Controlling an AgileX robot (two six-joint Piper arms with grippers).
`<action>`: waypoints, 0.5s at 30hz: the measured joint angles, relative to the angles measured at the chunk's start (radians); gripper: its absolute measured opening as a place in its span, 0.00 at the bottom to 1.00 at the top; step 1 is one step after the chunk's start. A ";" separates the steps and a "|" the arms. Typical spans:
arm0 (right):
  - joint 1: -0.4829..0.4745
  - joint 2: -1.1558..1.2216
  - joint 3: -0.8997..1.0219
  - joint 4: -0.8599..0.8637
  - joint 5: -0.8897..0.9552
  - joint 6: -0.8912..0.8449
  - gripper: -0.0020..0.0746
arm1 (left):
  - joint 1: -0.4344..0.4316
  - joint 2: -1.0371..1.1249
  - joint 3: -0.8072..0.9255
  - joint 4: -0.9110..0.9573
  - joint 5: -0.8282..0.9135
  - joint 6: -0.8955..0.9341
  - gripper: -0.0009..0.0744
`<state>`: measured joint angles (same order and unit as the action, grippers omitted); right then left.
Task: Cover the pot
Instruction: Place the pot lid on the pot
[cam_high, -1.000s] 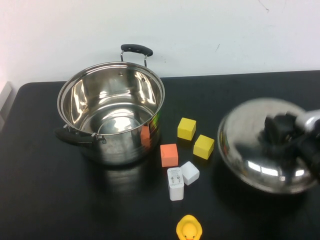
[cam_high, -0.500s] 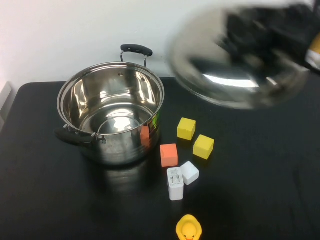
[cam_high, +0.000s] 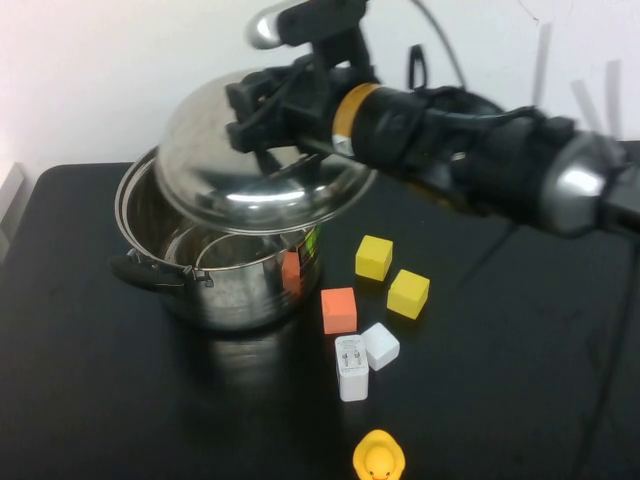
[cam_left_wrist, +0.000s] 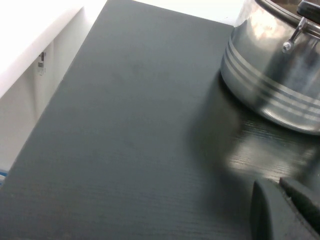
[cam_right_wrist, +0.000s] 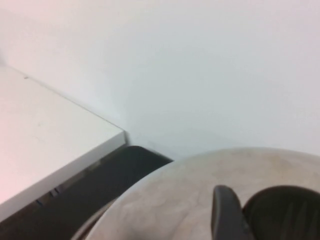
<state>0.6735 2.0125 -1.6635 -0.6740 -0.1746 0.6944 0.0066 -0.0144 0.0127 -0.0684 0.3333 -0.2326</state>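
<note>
White wall stands behind a black tabletop (cam_high: 520, 380). On the left part of the tabletop sits the pot (cam_high: 225, 270), big and shiny, with a black handle toward the front left. The right arm reaches across from the right side. The right claw (cam_high: 268, 110) is pinching the black knob of the lid (cam_high: 262, 180) and holds the lid up in the air over the pot. The lid is tilted. It hides the back and right part of the pot's mouth, and the front left part is open to see. I cannot tell if the lid touches the rim.

To the right of the pot are two yellow blocks (cam_high: 373, 257), near each other. An orange block (cam_high: 338, 309) sits just beside the pot's front right. In front of it are a small white cube (cam_high: 380, 345) and a white charger (cam_high: 351, 367), touching. A yellow duck (cam_high: 379, 458) sits at the front edge.

The left claw (cam_left_wrist: 287, 212) is low over the tabletop, beside the pot, with its two dark fingers pressed close together and nothing between them.
</note>
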 joint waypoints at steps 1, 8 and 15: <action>0.005 0.022 -0.023 -0.001 0.000 0.004 0.48 | 0.000 0.000 0.000 0.000 0.000 0.000 0.01; 0.034 0.128 -0.143 -0.029 0.000 0.017 0.48 | 0.000 0.000 0.000 0.000 0.000 0.000 0.01; 0.052 0.187 -0.185 -0.031 -0.004 0.019 0.48 | 0.000 0.000 0.000 0.000 0.000 0.000 0.01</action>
<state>0.7251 2.1995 -1.8485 -0.7055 -0.1782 0.7130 0.0066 -0.0144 0.0127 -0.0684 0.3333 -0.2326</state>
